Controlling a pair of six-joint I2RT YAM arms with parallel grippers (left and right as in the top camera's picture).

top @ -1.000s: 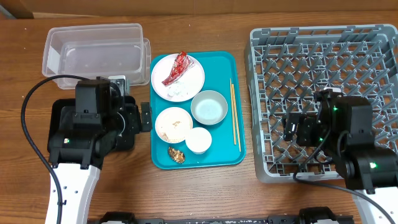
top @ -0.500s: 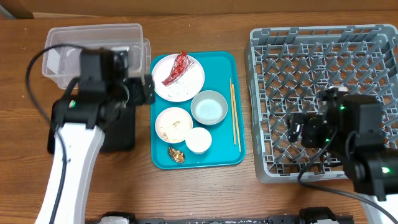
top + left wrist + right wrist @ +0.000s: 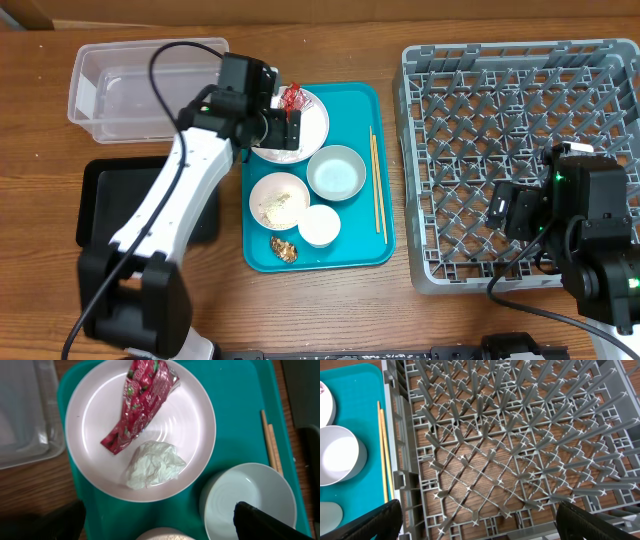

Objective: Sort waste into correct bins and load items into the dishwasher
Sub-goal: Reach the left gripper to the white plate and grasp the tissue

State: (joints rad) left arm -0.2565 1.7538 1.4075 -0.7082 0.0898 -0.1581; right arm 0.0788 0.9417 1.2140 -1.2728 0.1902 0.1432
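The white plate (image 3: 312,128) (image 3: 90,415) on the teal tray holds the red wrapper (image 3: 291,97) (image 3: 142,405) and the white tissue (image 3: 152,465). My left gripper (image 3: 290,128) (image 3: 160,525) is open and empty, hovering over the plate's near edge. Below the plate sit the grey-blue bowl (image 3: 335,173) (image 3: 250,495), a white bowl with rice grains (image 3: 279,200), the white cup (image 3: 320,225) and a brown scrap (image 3: 284,247). The chopsticks (image 3: 377,185) (image 3: 382,450) lie along the tray's right side. My right gripper (image 3: 500,215) (image 3: 475,520) is open and empty over the grey dish rack (image 3: 500,90) (image 3: 510,450).
The clear tub (image 3: 150,85) stands at the back left, next to the plate. The black tray (image 3: 110,190) lies in front of it, partly under my left arm. The teal tray (image 3: 350,250) sits between the bins and the rack.
My left arm has swung from over the black tray up and right to the white plate. The right gripper has drifted slightly right and toward the front over the rack.
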